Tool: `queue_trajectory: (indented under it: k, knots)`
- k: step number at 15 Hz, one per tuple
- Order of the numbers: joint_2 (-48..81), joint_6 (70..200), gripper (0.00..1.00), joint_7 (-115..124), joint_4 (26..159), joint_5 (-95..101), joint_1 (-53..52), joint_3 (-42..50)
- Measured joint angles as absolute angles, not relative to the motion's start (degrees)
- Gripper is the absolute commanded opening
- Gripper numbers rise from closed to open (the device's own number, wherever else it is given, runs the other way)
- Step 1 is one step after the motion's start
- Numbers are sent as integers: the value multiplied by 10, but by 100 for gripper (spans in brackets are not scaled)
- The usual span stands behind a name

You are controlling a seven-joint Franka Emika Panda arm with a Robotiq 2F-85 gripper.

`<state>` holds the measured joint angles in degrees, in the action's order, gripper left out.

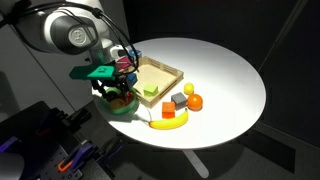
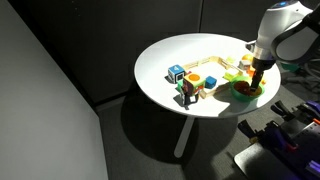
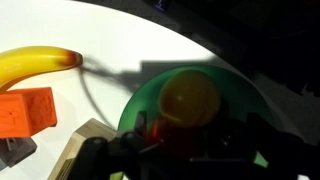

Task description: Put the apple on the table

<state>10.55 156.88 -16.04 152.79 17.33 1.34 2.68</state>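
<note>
A green bowl (image 3: 135, 105) stands at the table's edge and shows in both exterior views (image 1: 112, 106) (image 2: 243, 93). In it lie a round yellow-orange fruit (image 3: 190, 98) and, below it in shadow, a dark red apple (image 3: 172, 138). My gripper (image 3: 190, 142) is above the bowl, its dark fingers apart. It hangs over the bowl in both exterior views (image 1: 121, 88) (image 2: 254, 78). The round white table (image 1: 225, 70) (image 2: 175, 50) holds everything.
A wooden tray (image 1: 165, 68) with a green block stands beside the bowl, its corner in the wrist view (image 3: 85, 140). A banana (image 1: 170, 122) (image 3: 35, 65), an orange cube (image 3: 25, 110), a grey cube (image 1: 178, 101) and an orange (image 1: 195, 100) lie nearby.
</note>
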Motion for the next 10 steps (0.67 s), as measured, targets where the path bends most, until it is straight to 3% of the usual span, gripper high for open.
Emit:
queue_trajectory:
  k: [10]
  knots:
    - [111, 1579, 100, -170, 1524, 152, 17, 22]
